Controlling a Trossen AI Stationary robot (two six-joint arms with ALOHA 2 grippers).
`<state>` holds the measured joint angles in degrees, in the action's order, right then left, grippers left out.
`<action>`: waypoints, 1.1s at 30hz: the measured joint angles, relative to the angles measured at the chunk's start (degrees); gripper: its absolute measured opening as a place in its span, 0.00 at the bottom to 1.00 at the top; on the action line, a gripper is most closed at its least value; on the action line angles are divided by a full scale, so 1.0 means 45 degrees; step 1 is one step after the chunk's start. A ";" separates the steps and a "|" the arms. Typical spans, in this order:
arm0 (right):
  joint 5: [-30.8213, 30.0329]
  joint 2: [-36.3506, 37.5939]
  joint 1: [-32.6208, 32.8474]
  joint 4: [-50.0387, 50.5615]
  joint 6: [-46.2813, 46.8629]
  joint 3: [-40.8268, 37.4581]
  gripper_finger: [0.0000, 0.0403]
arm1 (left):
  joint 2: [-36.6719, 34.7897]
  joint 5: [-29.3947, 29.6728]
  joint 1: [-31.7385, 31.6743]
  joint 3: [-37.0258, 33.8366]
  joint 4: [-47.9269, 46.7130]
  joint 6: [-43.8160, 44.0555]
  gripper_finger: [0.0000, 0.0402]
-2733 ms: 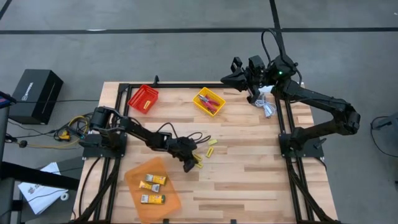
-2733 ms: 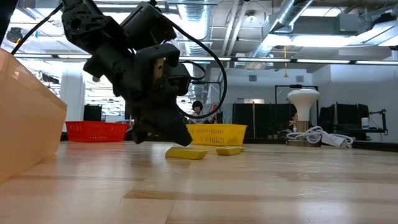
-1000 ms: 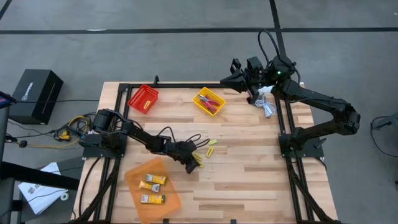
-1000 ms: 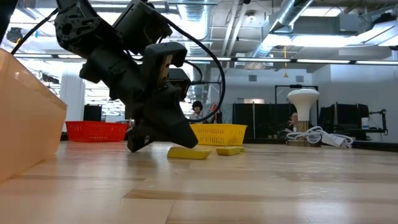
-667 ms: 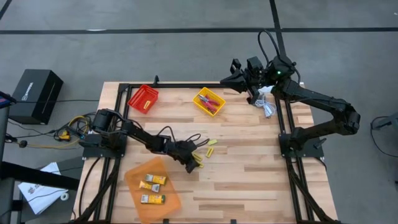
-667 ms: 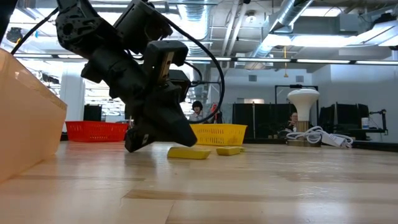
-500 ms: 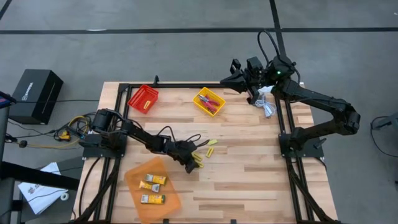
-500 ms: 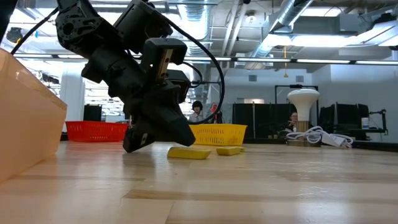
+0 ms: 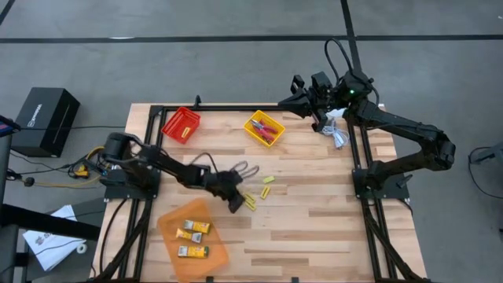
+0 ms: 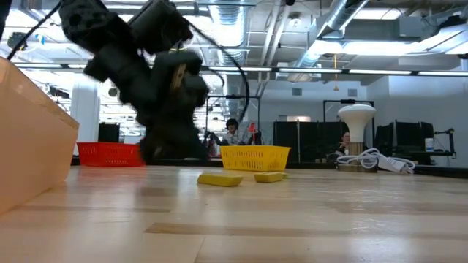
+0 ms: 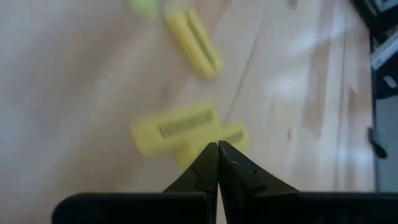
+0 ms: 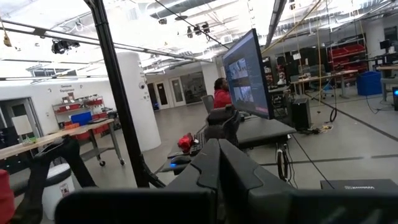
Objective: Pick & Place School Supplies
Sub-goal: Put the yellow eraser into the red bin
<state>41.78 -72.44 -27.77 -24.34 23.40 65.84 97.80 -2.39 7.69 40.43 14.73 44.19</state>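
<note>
My left gripper (image 9: 235,206) is shut and hangs low over the table's middle, just left of a yellow pack (image 9: 250,202). In the left wrist view the shut gripper (image 11: 217,145) points at that pack (image 11: 177,127), which lies flat on the wood. Farther off lie a yellow block (image 11: 193,40) and a small yellow-green piece (image 9: 269,180). The low view shows two yellow pieces (image 10: 219,180) (image 10: 268,177) resting on the table. Three yellow-and-white packs (image 9: 192,228) (image 9: 192,251) lie in the orange tray (image 9: 169,224). My right gripper (image 12: 218,149) is shut and raised over the far right corner (image 9: 289,98).
A red tray (image 9: 181,124) and a yellow tray (image 9: 263,128) holding red-handled tools stand near the far edge. A white cable (image 9: 336,134) lies at the far right, beside a white lamp-like object (image 10: 356,117). Bare wood stretches right of the yellow pieces. People sit in the room behind.
My left gripper has shifted a little beside the yellow pack, blurred in the low view. The yellow pieces have stayed where they lay. The right arm has kept still.
</note>
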 joint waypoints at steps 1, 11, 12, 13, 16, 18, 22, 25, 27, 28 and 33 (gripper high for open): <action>0.0000 -0.0002 0.0000 -0.0019 0.0000 0.0000 0.00 | -0.0242 0.0155 -0.0058 0.0018 -0.0348 -0.0552 0.00; -0.0139 0.0005 0.0223 0.0208 -0.0016 0.0014 0.00 | -0.0986 0.0450 -0.0915 -0.0006 -0.0774 -0.2867 0.00; -0.0185 0.0015 0.0279 0.0730 -0.0214 0.0026 0.00 | -0.1000 0.0447 -0.1029 0.0002 -0.0752 -0.2905 0.00; -0.0349 0.0038 0.0365 0.1726 -0.0605 0.0040 0.00 | -0.1015 0.0440 -0.1137 0.0020 -0.0698 -0.2925 0.00; -0.1992 0.0031 0.0796 0.6240 -0.1831 0.0019 0.00 | -0.1162 0.0486 -0.1523 0.0033 -0.0598 -0.3011 0.00; -0.3079 -0.0061 0.1275 0.8682 -0.2605 -0.0010 0.00 | -0.1377 0.0552 -0.1778 0.0042 -0.0406 -0.3170 0.00; -0.3884 -0.0220 0.2507 1.0142 -0.2531 -0.0435 0.00 | -0.2118 0.0525 -0.2340 0.0043 -0.0389 -0.3948 0.00; -0.4145 -0.0205 0.3505 0.9477 -0.1638 -0.1312 0.00 | -0.2750 0.0557 -0.2981 0.0048 -0.0443 -0.4512 0.00; -0.4638 -0.0205 0.4191 0.8742 -0.0582 -0.2199 0.00 | -0.3211 0.0562 -0.3468 0.0048 -0.0421 -0.4814 0.00; -0.4862 -0.0228 0.4544 0.8247 -0.0020 -0.2669 0.00 | -0.3417 0.0587 -0.3696 0.0048 -0.0420 -0.4932 0.00; -0.7656 -0.0212 0.6706 0.4169 0.3387 -0.5105 0.00 | -0.4467 0.0228 -0.4736 0.0052 -0.0648 -0.5704 0.00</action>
<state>7.33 -73.39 2.41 -5.58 38.64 42.87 77.70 -1.36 -13.62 40.66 11.82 18.53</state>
